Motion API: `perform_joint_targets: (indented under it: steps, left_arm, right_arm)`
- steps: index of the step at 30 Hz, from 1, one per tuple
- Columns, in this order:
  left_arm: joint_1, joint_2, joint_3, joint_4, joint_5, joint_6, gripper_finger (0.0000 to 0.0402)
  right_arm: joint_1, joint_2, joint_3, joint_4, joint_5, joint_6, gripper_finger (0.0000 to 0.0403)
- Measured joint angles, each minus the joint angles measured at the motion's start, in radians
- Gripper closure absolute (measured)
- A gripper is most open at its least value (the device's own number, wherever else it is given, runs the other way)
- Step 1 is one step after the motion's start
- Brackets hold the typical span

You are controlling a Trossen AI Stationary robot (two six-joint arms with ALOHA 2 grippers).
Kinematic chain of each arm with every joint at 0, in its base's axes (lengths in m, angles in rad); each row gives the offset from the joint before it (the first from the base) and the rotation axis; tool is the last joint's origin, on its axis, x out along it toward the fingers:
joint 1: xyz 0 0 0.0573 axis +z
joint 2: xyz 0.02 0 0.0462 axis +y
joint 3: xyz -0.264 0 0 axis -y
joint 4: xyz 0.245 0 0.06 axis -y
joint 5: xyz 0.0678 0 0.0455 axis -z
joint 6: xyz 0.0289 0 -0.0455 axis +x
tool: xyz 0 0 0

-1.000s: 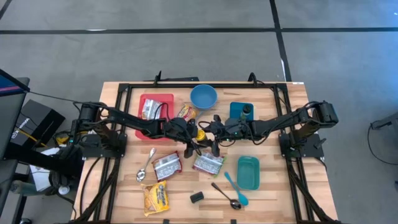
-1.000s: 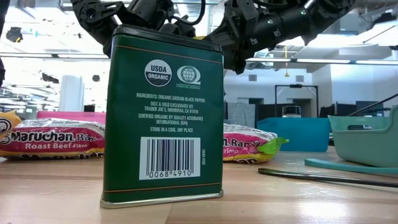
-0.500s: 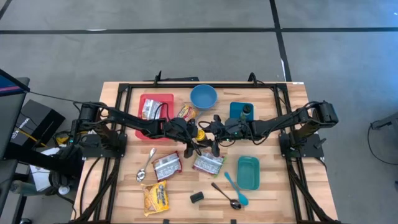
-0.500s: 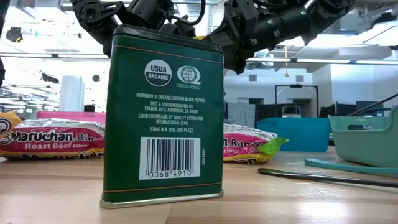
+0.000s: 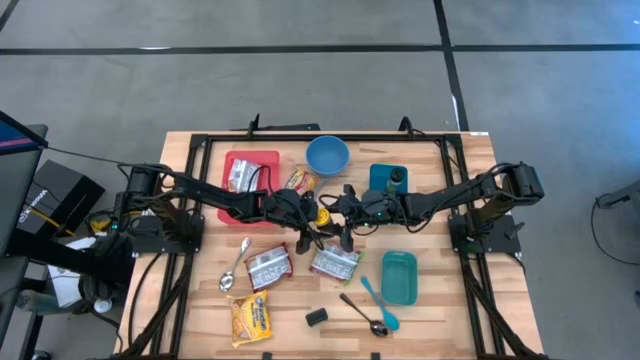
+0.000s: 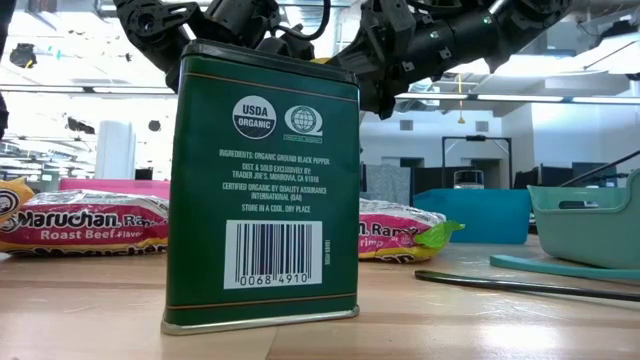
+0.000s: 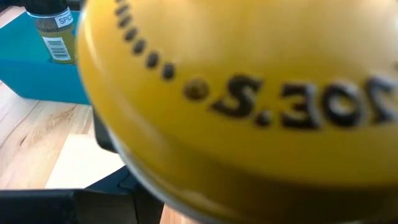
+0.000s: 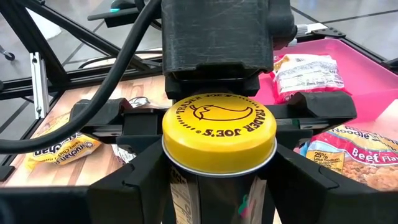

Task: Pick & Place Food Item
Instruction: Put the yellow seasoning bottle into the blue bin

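Note:
A jar with a yellow lid (image 8: pixel 219 130) stands upright over the table's middle (image 5: pixel 323 213), between my two grippers. In the left wrist view the lid (image 7: pixel 249 93) fills most of the picture. My right gripper (image 8: pixel 219 171) comes from the table's right and is shut on the jar. My left gripper (image 5: pixel 311 214) faces it from the table's left, close behind the jar. The jar's bottom is hidden in every view. My right gripper pinches the jar's body just below the yellow lid (image 8: pixel 186 177) between its two fingers (image 8: pixel 140 171), one on each side. The fingers come nearly level from the table's right side. The jar stays upright, lid up.
Ramen packets (image 5: pixel 268 266) (image 5: pixel 335 262) lie just near of the grippers. Farther near lie a yellow packet (image 5: pixel 250 320), a green tin (image 6: pixel 262 185) and spoons (image 5: pixel 362 312). A red tray (image 5: pixel 232 157), blue bowl (image 5: pixel 327 155), blue box (image 5: pixel 380 183) and teal container (image 5: pixel 398 277) stand around.

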Motion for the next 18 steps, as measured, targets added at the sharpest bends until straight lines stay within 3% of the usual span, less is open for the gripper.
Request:
perform_joint_targets:
  steps: [18]
  left_arm:
    - [0.001,-0.051,0.0,-0.147,-0.003,-0.023,0.0096]
  right_arm:
    - [-0.02,-0.003,-0.001,-0.062,-0.002,0.026,0.0187]
